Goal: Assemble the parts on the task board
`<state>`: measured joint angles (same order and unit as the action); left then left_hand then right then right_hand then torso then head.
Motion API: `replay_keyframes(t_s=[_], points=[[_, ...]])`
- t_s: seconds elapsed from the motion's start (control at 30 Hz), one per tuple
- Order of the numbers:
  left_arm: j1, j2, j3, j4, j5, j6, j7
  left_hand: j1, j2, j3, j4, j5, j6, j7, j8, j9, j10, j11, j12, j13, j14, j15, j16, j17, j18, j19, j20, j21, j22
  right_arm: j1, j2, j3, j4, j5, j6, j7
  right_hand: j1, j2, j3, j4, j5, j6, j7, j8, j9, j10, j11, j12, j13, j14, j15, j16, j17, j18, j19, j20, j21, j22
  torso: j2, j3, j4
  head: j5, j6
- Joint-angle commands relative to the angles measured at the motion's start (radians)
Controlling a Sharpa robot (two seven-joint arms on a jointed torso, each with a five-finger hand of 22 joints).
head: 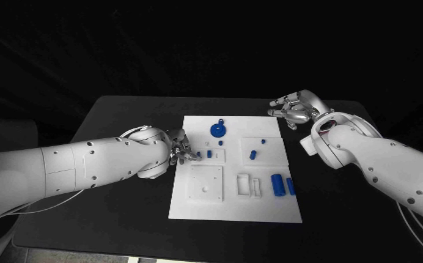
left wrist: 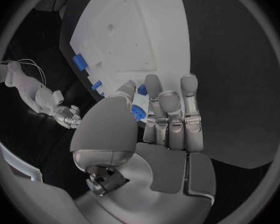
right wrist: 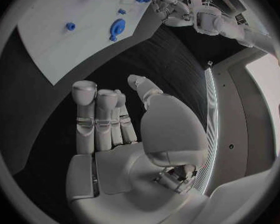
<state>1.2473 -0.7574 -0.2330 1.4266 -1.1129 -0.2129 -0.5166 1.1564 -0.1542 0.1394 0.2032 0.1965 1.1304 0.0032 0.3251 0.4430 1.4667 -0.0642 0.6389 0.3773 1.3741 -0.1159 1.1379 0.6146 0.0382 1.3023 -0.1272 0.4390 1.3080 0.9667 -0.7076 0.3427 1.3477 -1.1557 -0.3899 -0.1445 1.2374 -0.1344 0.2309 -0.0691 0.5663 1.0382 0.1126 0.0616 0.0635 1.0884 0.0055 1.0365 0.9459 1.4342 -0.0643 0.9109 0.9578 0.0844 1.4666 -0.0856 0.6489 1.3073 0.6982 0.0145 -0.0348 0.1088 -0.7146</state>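
Left hand (head: 181,150) reaches for a small blue part (left wrist: 139,112) at the task board's (head: 235,211) left edge, not yet gripping it; right hand (head: 295,109) hovers loosely curled, empty.

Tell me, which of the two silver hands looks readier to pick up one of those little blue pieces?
The left hand, I'd judge: it sits at the white task board's left edge, fingers at a small blue part. The right hand hovers open over the black table, off the board's far corner.
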Motion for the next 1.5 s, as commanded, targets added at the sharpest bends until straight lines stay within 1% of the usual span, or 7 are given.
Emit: replay_keyframes(t_s=[0.03,0.2,0.43,0.67,0.93,1.0,1.5], points=[[-0.001,0.004,0.001,-0.001,0.011,-0.007,0.016,0.002,-0.005,0.000,0.007,-0.004,-0.007,0.000,-0.007,0.001,0.036,-0.005,0.002,0.000,0.002,-0.002,0.002,-0.001,0.001,-0.005,0.001,0.006,0.017,-0.001,-0.001,0.000,0.002,-0.002,0.000,0.006,-0.010,0.001,-0.002,0.000,0.004,-0.006,0.002,0.000,-0.001,-0.006,0.001,-0.004,-0.001,-0.005,-0.002,-0.006,-0.001,0.012,0.028,0.001,-0.005,0.080,0.000,0.0000,0.0002,0.000,-0.001],[-0.001,0.011,0.001,-0.007,0.018,-0.015,0.022,0.000,-0.005,0.000,0.011,-0.005,-0.006,0.000,-0.011,0.000,0.037,-0.005,0.002,0.000,0.003,-0.002,0.002,-0.001,0.002,-0.005,0.001,0.006,0.017,-0.001,0.000,0.000,0.001,-0.002,0.000,0.006,-0.010,0.001,-0.002,0.000,0.004,-0.006,0.002,0.000,-0.001,-0.006,0.001,-0.004,-0.001,-0.005,-0.002,-0.006,-0.001,0.012,0.028,0.001,-0.005,0.080,0.000,0.0003,-0.0005,0.001,0.000],[-0.001,0.022,0.001,-0.021,0.020,-0.013,0.023,0.004,0.004,0.005,0.012,-0.004,-0.004,0.000,-0.014,0.000,0.037,-0.006,0.003,0.000,0.004,-0.002,0.003,-0.001,0.002,-0.004,0.001,0.006,0.017,-0.001,0.001,0.000,0.001,-0.002,0.000,0.006,-0.010,0.001,-0.002,0.000,0.004,-0.006,0.002,0.000,-0.001,-0.006,0.001,-0.004,-0.001,-0.005,-0.002,-0.006,-0.001,0.012,0.028,0.001,-0.005,0.080,0.001,0.0005,-0.0006,0.000,-0.001],[-0.001,0.032,0.001,-0.033,0.020,-0.003,0.024,0.010,0.026,0.004,-0.020,0.000,-0.004,0.000,-0.025,-0.002,0.037,-0.005,0.003,0.000,0.003,-0.002,0.003,-0.001,0.002,-0.005,0.002,0.007,0.017,-0.001,0.002,0.000,0.001,-0.002,0.000,0.005,-0.010,0.001,-0.002,0.000,0.004,-0.006,0.002,0.000,-0.001,-0.006,0.001,-0.004,-0.001,-0.005,-0.002,-0.006,-0.001,0.012,0.028,0.001,-0.005,0.080,0.000,0.0006,-0.0003,-0.001,-0.003],[-0.001,0.041,0.001,-0.042,0.022,0.004,0.026,0.010,0.037,0.003,-0.034,0.002,-0.003,0.000,-0.030,-0.005,0.036,-0.005,0.003,0.000,0.002,-0.002,0.003,-0.001,0.002,-0.005,0.002,0.008,0.017,-0.001,0.003,0.000,0.001,-0.002,0.001,0.005,-0.010,0.001,-0.002,0.000,0.004,-0.006,0.002,0.000,-0.001,-0.006,0.001,-0.004,-0.001,-0.005,-0.002,-0.006,-0.001,0.012,0.028,0.001,-0.005,0.080,0.000,0.0007,-0.0005,-0.001,-0.004],[-0.001,0.044,0.001,-0.045,0.023,0.007,0.027,0.008,0.043,0.001,-0.042,0.002,-0.003,0.000,-0.032,-0.006,0.037,-0.005,0.003,0.001,0.002,-0.001,0.004,-0.001,0.002,-0.006,0.002,0.008,0.017,-0.001,0.003,0.000,0.001,-0.002,0.001,0.005,-0.010,0.001,-0.002,0.000,0.004,-0.006,0.002,0.000,-0.001,-0.006,0.001,-0.004,-0.001,-0.005,-0.002,-0.006,-0.001,0.012,0.028,0.001,-0.005,0.080,0.000,0.0008,-0.0005,-0.001,-0.004],[-0.001,0.059,0.001,-0.067,0.026,0.026,0.019,-0.010,0.049,0.003,-0.029,0.003,-0.002,0.001,-0.035,-0.010,0.036,-0.005,0.003,0.001,0.002,-0.001,0.004,-0.001,0.003,-0.006,0.002,0.009,0.017,-0.001,0.002,0.000,0.002,-0.002,0.001,0.005,-0.010,0.001,-0.002,0.000,0.004,-0.006,0.002,0.000,-0.001,-0.006,0.001,-0.004,-0.001,-0.005,-0.002,-0.006,-0.001,0.012,0.028,0.001,-0.005,0.080,0.001,0.0005,-0.0003,-0.005,-0.006]])
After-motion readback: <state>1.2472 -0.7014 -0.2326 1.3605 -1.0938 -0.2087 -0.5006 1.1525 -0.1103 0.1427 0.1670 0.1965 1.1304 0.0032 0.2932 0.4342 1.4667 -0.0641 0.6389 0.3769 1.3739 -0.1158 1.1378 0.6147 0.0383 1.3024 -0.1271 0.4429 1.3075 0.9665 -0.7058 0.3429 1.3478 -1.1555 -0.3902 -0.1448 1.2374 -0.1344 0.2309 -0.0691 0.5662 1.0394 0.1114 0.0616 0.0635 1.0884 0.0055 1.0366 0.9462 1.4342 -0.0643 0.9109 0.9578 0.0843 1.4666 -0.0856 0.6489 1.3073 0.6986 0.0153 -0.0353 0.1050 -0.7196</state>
